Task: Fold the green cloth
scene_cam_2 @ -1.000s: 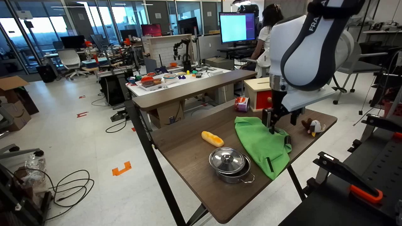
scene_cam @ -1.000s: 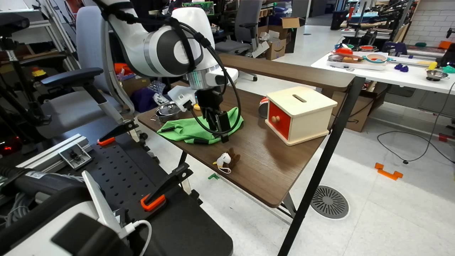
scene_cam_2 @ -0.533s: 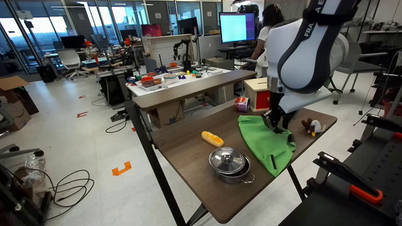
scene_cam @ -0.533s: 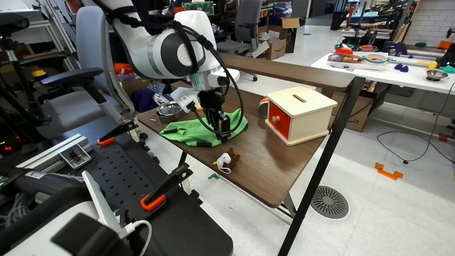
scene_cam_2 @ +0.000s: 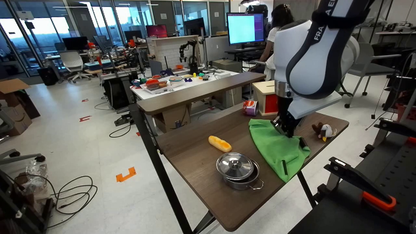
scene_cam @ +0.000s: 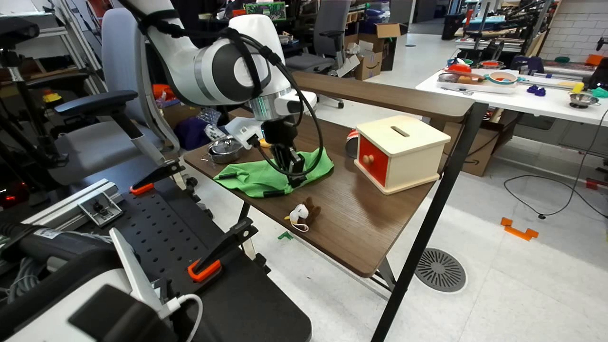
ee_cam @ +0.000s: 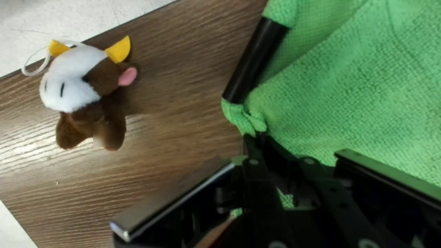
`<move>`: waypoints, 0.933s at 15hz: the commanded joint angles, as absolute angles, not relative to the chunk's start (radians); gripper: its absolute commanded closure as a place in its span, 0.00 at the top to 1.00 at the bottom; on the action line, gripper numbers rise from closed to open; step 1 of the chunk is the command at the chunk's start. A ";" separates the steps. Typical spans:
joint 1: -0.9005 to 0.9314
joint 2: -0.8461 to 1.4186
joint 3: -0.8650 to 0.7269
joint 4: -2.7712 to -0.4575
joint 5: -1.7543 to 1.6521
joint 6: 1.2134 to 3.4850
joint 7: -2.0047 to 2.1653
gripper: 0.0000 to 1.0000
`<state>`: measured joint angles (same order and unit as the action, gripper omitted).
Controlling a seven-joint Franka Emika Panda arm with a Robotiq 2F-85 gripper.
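In an exterior view, a slotted wooden box (scene_cam: 412, 161) and the green cloth (scene_cam: 256, 180) lie apart on a brown table (scene_cam: 356, 232). In an exterior view, a lid (scene_cam_2: 234, 165) sits askew on a steel pot (scene_cam_2: 240, 185) whose contents I can't make out. In the wrist view, the gripper (ee_cam: 257, 137), jaws nearly together, pinches the cloth's bunched edge.

I have 1 white arm (scene_cam_2: 315, 68) and 1 pincer (ee_cam: 257, 136) with 2 fingers (ee_cam: 253, 156). I count 1 brown table (scene_cam: 351, 230) with 1 raised shelf (scene_cam: 380, 97), 1 green cloth (scene_cam_2: 276, 149) showing 2 black strips (ee_cam: 255, 60), 1 pot (scene_cam_2: 240, 186), 1 lid (scene_cam_2: 234, 166), 1 bread roll (scene_cam_2: 220, 144), 1 can (scene_cam_2: 250, 108), 1 wooden box (scene_cam: 411, 161) with 1 slot (scene_cam: 400, 131), and 1 stuffed toy (ee_cam: 77, 91) with 2 yellow horns (ee_cam: 119, 50). Off the table I find 2 black-and-orange clamps (scene_cam: 205, 270), 1 floor drain (scene_cam: 441, 270), 1 small black robot arm (scene_cam_2: 194, 57) and 1 person (scene_cam_2: 273, 36).
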<state>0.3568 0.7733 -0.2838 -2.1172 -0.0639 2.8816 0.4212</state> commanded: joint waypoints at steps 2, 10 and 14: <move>0.378 0.771 -0.295 -2.123 -0.074 2.870 0.409 0.40; 0.400 0.744 -0.302 -2.135 -0.080 2.878 0.404 0.99; 0.413 0.750 -0.304 -2.128 -0.082 2.876 0.407 0.95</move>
